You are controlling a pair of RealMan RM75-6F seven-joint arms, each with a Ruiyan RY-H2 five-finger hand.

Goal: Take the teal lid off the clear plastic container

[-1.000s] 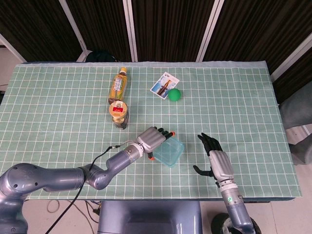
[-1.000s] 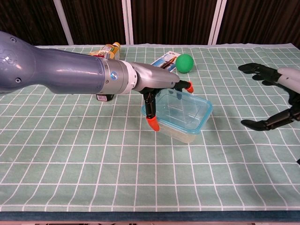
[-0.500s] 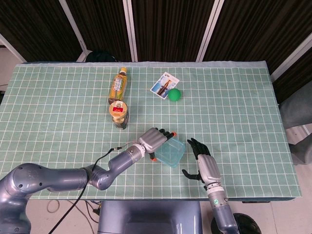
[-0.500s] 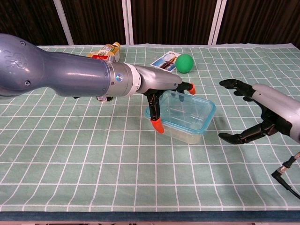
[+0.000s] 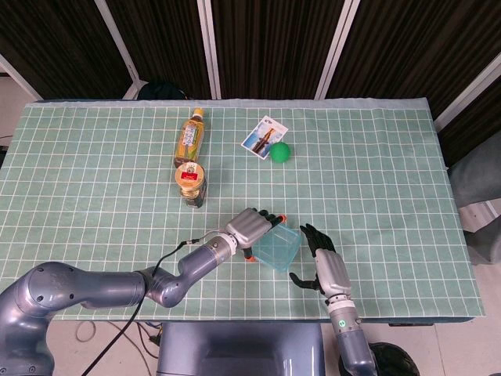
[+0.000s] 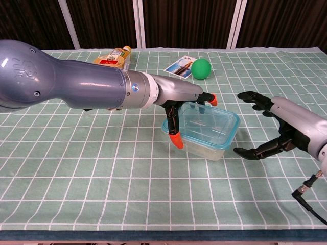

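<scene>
The clear plastic container (image 6: 204, 145) with its teal lid (image 6: 212, 122) sits near the table's front edge, also seen from above as the container (image 5: 278, 249). My left hand (image 6: 179, 99) grips its left end, fingers against the far wall and the orange-tipped thumb against the near wall. In the head view the left hand (image 5: 252, 225) covers the container's left part. My right hand (image 6: 283, 125) stands just right of the container with fingers spread and nothing in it. Its thumb tip lies close to the right corner, a small gap showing. The head view shows the right hand (image 5: 322, 261) beside the box.
A lying drink bottle (image 5: 190, 135) and a gold-lidded jar (image 5: 190, 182) are behind and to the left. A picture card (image 5: 264, 137) and a green ball (image 5: 280, 151) lie further back. The checked green cloth (image 5: 391, 172) covers the table.
My left hand has carried the container a little to the right. My right hand has moved left, from well clear of the container to right beside its right end.
</scene>
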